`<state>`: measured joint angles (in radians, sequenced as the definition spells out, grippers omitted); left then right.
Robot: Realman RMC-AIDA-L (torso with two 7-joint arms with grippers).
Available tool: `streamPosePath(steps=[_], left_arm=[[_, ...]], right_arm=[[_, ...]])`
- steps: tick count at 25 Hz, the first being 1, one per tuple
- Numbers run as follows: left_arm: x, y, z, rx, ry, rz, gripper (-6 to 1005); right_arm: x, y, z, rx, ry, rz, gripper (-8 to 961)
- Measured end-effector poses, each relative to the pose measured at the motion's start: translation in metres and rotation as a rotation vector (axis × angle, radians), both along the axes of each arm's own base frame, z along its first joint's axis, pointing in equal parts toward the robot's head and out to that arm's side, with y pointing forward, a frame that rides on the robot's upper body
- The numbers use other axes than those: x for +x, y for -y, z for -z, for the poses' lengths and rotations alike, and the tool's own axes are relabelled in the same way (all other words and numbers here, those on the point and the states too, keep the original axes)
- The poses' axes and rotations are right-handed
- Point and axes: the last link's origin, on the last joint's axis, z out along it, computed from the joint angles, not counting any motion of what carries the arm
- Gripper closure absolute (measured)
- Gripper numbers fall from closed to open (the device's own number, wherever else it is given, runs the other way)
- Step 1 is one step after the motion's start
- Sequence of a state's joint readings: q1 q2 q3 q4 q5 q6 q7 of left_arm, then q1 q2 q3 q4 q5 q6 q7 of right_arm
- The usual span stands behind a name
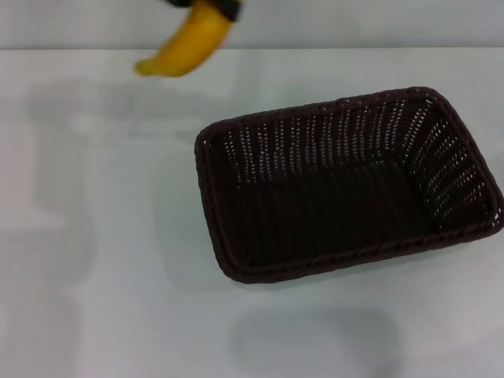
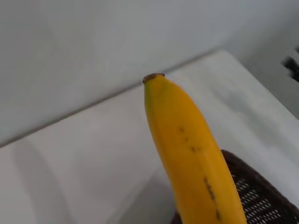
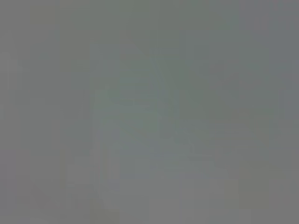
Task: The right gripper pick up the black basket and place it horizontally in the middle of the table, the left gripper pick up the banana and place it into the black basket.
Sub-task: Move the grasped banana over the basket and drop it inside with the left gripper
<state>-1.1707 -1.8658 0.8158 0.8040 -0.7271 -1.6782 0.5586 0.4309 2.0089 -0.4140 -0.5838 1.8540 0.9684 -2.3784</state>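
At the head view's top edge the left claw (image 1: 211, 5) grips the banana (image 1: 187, 49), lifted for carrying to the black basket (image 1: 346, 185) mid-bench (image 1: 94, 236); the right claw is unseen.

A: Where's the large rectangular woven basket, the very dark brown-black one with the braided rim (image 1: 346, 185)?

B: Centre-right of the head view, resting upright on the plain white smooth tabletop (image 1: 94, 260). Its long side runs roughly across the frame, turned a little so the right end sits higher. Nothing is inside it, and its perforated sides slope outward.

A: And the ripe yellow curved banana with small brown specks (image 1: 187, 47)?

B: At the top edge, upper left of centre, raised off the tabletop and apart from the basket. Its upper end is held by the left hand's black fingers (image 1: 228, 8); its lower end points down-left. In the left wrist view its dark tip points away, with a corner of the basket beneath.
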Motion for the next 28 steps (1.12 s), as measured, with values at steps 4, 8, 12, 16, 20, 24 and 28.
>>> streamPosePath(steps=[4,8,12,16,20,24,28], left_arm=[[0.029,0.009,0.034,-0.082,-0.050,0.100,451],[0.049,0.019,0.069,-0.139,-0.080,0.162,440],[0.062,0.031,0.102,-0.201,-0.100,0.204,429],[0.063,0.039,0.121,-0.232,-0.127,0.224,418],[0.060,0.040,0.128,-0.227,-0.158,0.222,407],[0.053,0.040,0.129,-0.221,-0.149,0.212,396],[0.041,0.037,0.129,-0.197,-0.140,0.210,345]], right_arm=[[-0.004,0.000,0.001,-0.007,0.000,-0.026,142],[-0.004,0.000,0.005,-0.023,0.002,-0.031,142],[-0.001,0.004,0.005,-0.027,-0.004,-0.023,142],[0.000,0.007,0.006,-0.039,0.005,-0.022,143],[0.002,0.012,0.001,-0.045,0.020,-0.021,143],[0.002,0.015,-0.002,-0.061,0.020,-0.022,143],[0.002,0.021,-0.004,-0.066,0.032,-0.035,143]])
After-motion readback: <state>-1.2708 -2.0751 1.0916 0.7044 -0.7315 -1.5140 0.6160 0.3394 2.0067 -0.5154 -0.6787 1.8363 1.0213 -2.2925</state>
